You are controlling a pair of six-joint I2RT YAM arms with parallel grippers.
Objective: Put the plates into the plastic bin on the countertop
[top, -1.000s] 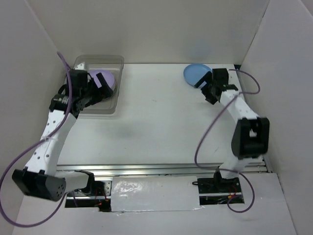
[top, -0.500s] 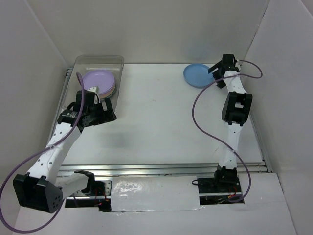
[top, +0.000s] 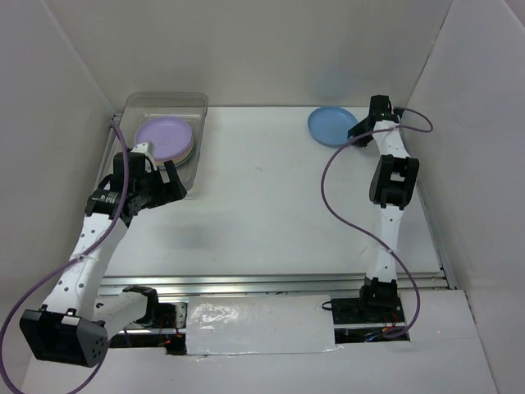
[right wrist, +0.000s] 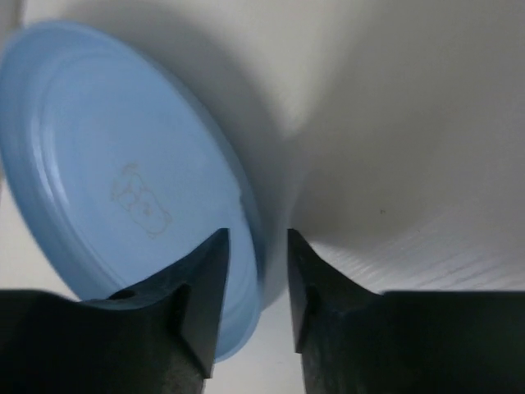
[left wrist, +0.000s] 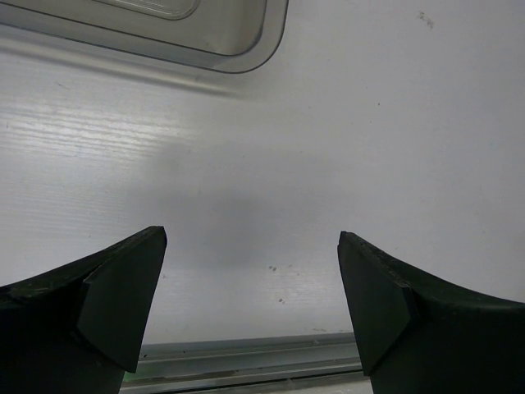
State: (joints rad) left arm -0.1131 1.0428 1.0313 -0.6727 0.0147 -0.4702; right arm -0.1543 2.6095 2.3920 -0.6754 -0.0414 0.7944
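Our right arm [top: 394,176] reaches the blue plate [right wrist: 123,164].
It stretches to the far tabletop [top: 271,197] edge, jaws nearly together around the rim; we cannot tell if they pinch. Our left arm [top: 90,238] bends by the plastic bin [top: 164,100], jaws wide apart.

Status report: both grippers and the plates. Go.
Left gripper open, empty, beside bin. Right gripper astride rim of blue plate, not clamped. Lilac plate on top in bin. Nothing between blue plate and bin.
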